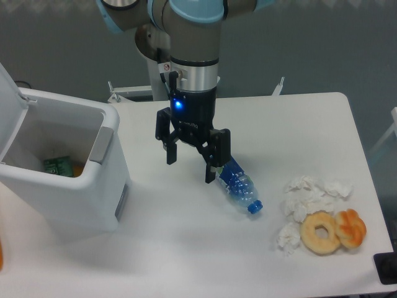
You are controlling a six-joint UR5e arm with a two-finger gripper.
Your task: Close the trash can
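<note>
The white trash can [93, 198] stands at the left of the table with its lid [11, 115] swung up and back at the far left edge. Its grey latch [102, 144] shows on the rim facing the arm. Green and orange rubbish lies inside. My gripper [191, 167] hangs over the table to the right of the can, clear of it, fingers [172, 153] spread open with nothing between them. A plastic bottle lies just beyond the right finger.
A crushed clear bottle with a blue cap [239, 189] lies on the table by the gripper. Crumpled white tissues [307, 197], a doughnut [320, 233] and a pastry [351, 227] sit at the right front. A black object [386, 268] pokes in at the corner.
</note>
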